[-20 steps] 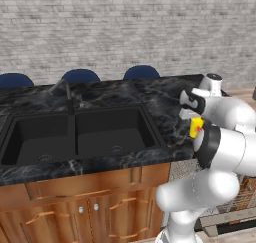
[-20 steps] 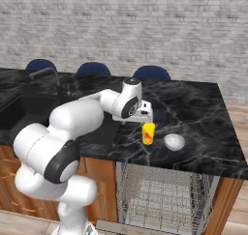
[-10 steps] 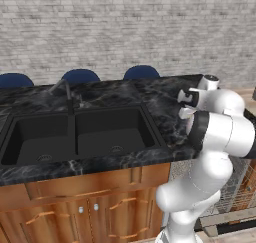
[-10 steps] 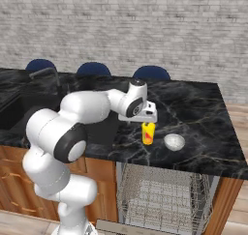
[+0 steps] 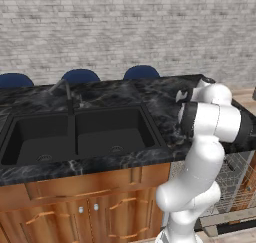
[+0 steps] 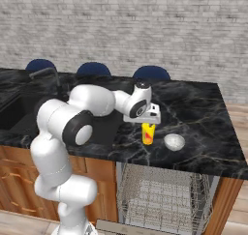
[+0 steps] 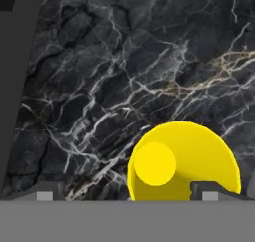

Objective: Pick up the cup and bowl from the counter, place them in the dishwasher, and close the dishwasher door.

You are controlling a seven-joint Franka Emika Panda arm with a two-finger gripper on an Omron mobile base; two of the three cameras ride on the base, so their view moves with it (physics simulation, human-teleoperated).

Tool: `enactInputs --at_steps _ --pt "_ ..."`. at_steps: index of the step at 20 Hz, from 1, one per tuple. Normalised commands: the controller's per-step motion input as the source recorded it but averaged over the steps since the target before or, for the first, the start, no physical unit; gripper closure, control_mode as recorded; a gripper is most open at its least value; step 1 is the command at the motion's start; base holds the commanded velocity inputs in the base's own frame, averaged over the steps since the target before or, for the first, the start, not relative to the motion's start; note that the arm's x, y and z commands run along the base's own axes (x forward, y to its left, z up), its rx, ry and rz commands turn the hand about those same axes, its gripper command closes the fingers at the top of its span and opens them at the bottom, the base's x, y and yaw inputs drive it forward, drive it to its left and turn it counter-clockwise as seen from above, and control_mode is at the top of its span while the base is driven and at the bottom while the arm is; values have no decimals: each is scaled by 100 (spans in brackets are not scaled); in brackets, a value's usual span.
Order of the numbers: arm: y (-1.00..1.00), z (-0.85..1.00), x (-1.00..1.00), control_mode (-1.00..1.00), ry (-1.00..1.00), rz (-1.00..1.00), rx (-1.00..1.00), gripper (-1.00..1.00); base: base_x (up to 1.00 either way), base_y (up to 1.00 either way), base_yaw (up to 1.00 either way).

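Cup [image 6: 147, 134] upright on counter [image 6: 203, 113], bowl [image 6: 174, 142] just right, dishwasher [image 6: 160, 200] below.

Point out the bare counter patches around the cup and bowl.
Bare marble runs behind the cup and bowl to the counter back edge, and right of the bowl to its end. The strip between the two is narrow, with the open pincer directly above the cup.

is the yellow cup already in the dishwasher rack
No, the yellow cup stands upright on the black counter, beside the bowl, above the open dishwasher.
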Motion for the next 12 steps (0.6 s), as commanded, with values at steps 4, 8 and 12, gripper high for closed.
enactInputs --at_steps 4,8,12 --pt "-15 -21 31 -100 1 0 0 -100 0 0 0" --pt "-14 -21 30 -100 1 0 0 -100 0 0 0" --pt "-12 -22 31 -100 1 0 1 100 0 0 0"
